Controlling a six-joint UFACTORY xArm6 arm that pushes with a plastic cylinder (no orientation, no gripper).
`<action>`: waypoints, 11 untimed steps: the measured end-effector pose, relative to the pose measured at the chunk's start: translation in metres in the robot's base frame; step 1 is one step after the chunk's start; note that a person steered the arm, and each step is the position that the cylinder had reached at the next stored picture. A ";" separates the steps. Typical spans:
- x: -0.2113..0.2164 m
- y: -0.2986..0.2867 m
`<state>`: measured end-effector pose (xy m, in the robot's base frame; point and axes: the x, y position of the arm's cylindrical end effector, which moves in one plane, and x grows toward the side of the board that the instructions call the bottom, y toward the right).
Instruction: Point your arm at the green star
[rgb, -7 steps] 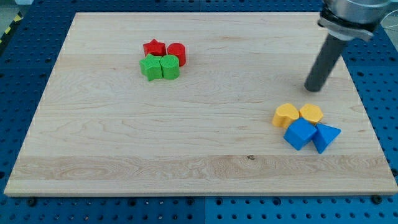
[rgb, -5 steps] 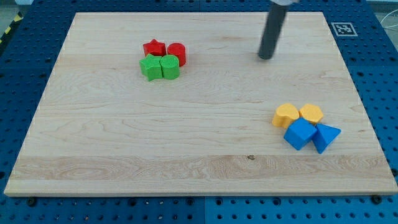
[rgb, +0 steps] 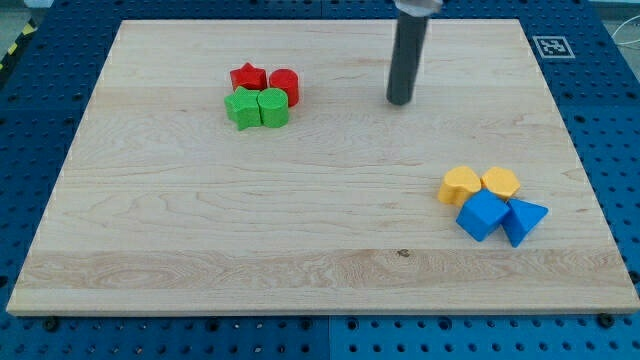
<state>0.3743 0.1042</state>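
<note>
In the one camera view, my tip (rgb: 400, 101) rested on the wooden counter (rgb: 200, 230) in its upper half, a little to the view's right of centre. There was no hand on this arm, only the straight dark rod, so nothing was grasped or released; the tip touched no block.

The green star (rgb: 240, 108) lay well apart from my tip, toward the view's left and at nearly the same level. It sat in a tight cluster: a second green block (rgb: 273, 107), rounded in shape, touched it on the side nearer my tip, a red star (rgb: 248, 77) sat just above it, and a red rounded block (rgb: 284, 85) sat above the second green one.

Away from my tip toward the view's bottom right lay two yellow blocks (rgb: 479, 185) and two blue blocks (rgb: 502, 217), bunched together.

I judged the task only partly done: the tip was on the star's row, but bare counter was yet to be crossed, and the second green block stood between tip and star.
</note>
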 end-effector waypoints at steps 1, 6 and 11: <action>0.041 0.002; 0.122 -0.201; 0.013 -0.245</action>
<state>0.3872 -0.1410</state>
